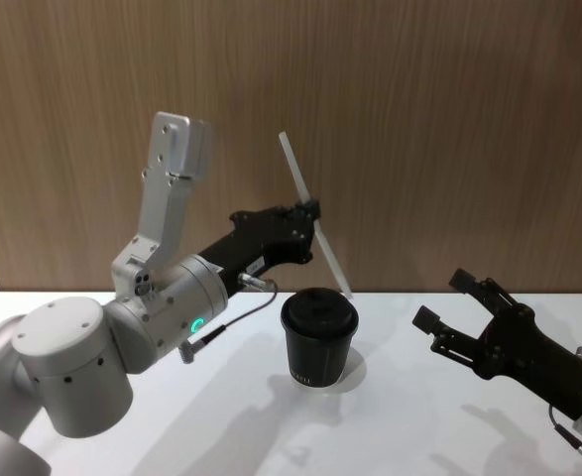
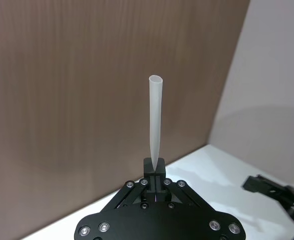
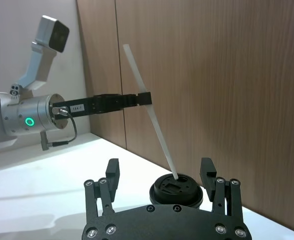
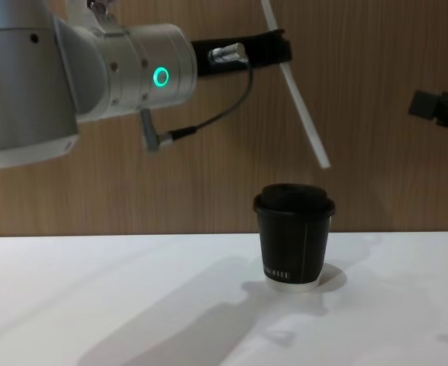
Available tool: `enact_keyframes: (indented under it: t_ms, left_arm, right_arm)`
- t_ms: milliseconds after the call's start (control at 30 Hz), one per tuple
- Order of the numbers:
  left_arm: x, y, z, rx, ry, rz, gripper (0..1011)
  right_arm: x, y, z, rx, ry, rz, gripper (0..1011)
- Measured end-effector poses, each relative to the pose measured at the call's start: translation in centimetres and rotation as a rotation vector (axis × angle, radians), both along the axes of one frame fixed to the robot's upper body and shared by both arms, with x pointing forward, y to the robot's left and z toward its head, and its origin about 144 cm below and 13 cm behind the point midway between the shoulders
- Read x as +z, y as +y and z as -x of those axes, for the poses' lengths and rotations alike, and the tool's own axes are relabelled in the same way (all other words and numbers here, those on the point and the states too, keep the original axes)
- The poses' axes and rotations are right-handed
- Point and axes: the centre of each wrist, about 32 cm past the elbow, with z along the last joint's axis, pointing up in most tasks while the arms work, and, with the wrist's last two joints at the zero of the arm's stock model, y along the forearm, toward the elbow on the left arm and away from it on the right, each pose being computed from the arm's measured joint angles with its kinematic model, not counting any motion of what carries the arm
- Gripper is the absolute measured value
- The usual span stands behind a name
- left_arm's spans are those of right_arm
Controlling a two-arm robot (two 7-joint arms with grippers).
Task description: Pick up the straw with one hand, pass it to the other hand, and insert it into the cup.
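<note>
The white straw (image 1: 315, 213) slants in the air with its lower end a little above the black cup (image 1: 318, 337), as the chest view shows with the straw (image 4: 301, 103) clear of the cup (image 4: 294, 236). My left gripper (image 1: 313, 211), on its silver wrist with a green ring, is shut on the straw's middle; in the left wrist view the straw (image 2: 155, 120) rises from the left gripper (image 2: 155, 167). My right gripper (image 1: 441, 297) hangs open to the right of the cup, holding nothing. In the right wrist view it (image 3: 160, 169) faces the cup's lid (image 3: 177, 187) and the straw (image 3: 147, 105).
The cup stands on a white table (image 1: 419, 436) against a brown wood-panel wall (image 1: 449, 119). A dark cable (image 4: 208, 122) loops under the left wrist. Bare tabletop lies in front of and to either side of the cup.
</note>
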Motion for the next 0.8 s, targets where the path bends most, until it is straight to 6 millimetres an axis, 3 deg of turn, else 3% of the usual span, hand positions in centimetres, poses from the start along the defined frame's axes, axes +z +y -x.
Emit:
enact_keyframes:
  t_ms: [333,800]
  left_arm:
    - [1.2,0.5,1.2,0.142,-0.137,-0.168,5]
    - [1.6,0.2,1.7,0.213,-0.201,-0.293,6]
  right_arm:
    - [0.0,0.0,0.0,0.0,0.0,0.0,1001]
    - [0.0,0.0,0.0,0.0,0.0,0.0,1001]
